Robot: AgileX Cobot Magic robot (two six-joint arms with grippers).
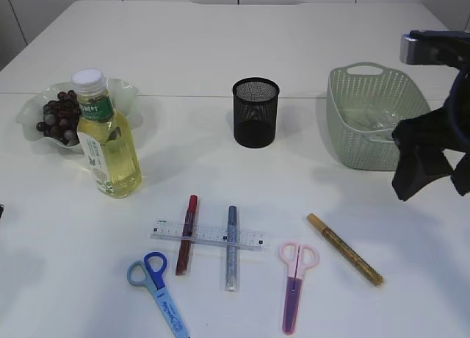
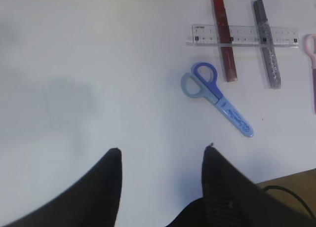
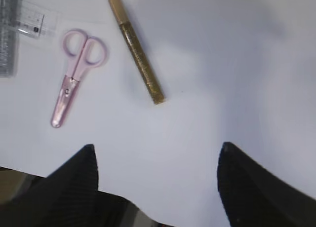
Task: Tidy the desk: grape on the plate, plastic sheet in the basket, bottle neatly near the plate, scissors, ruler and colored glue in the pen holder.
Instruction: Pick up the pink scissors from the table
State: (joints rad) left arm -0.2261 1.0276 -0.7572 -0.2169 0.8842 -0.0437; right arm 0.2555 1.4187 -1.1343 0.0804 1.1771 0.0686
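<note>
Both grippers, left (image 2: 160, 160) and right (image 3: 157, 163), hang open and empty; grabbing the clear ruler (image 1: 209, 235) could drag the glue pens beneath

Bottle (image 1: 109, 143) just R of plate (image 1: 33, 114) w/ grapes (image 1: 60, 115); pen holder (image 1: 255, 112) center, basket (image 1: 371, 114) far R.

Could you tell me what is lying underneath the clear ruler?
The red glue pen and silver glue pen cross under the ruler, visible through it; nothing else shows beneath.
</note>
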